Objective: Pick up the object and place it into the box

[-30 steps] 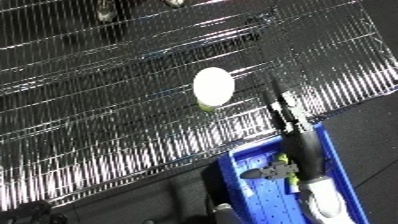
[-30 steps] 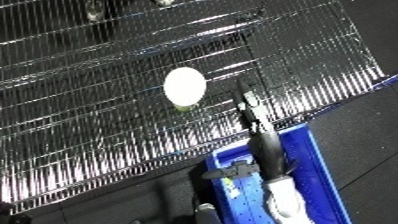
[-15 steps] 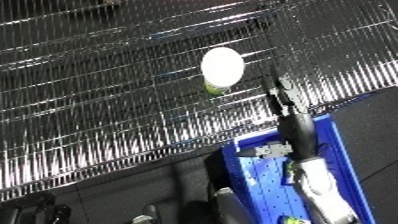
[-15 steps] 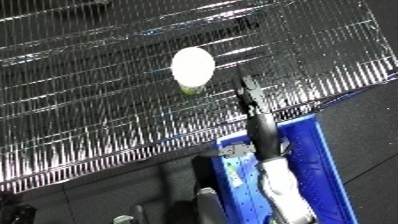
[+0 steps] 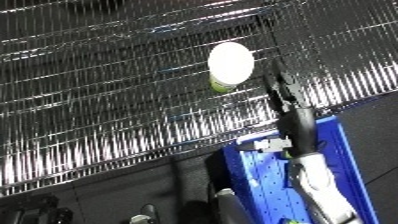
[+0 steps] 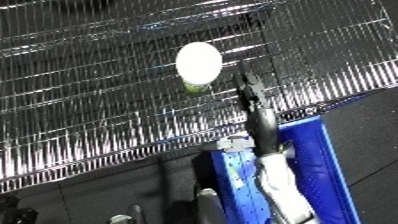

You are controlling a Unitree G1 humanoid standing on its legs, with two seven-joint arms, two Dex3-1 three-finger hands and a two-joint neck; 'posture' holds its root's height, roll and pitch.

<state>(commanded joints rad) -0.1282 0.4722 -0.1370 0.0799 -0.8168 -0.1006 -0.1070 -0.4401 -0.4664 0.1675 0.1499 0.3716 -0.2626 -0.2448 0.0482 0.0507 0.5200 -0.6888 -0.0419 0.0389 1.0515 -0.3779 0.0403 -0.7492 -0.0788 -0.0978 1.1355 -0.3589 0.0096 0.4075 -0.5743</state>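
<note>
A small container with a round white lid and a yellow-green body (image 5: 230,64) lies on the wire shelf (image 5: 107,100). My right hand (image 5: 286,97) reaches up from the lower right, and its black fingers are straight and seen edge-on just right of the container. They hold nothing, and whether they touch the container cannot be told. The white forearm (image 5: 322,187) passes over the blue bin (image 5: 258,192), which sits below the shelf's front edge. My left hand is partly in sight at the bottom left edge.
The chrome wire shelf fills the upper part of the view, and its front edge (image 6: 133,145) runs diagonally above the bin. Dark floor (image 5: 107,200) lies below at the left, with small dark items at the bottom edge.
The whole picture has shifted, so the camera moved. My right hand's fingers stand a little closer to the container's right side than a second ago. The container still rests on the shelf.
</note>
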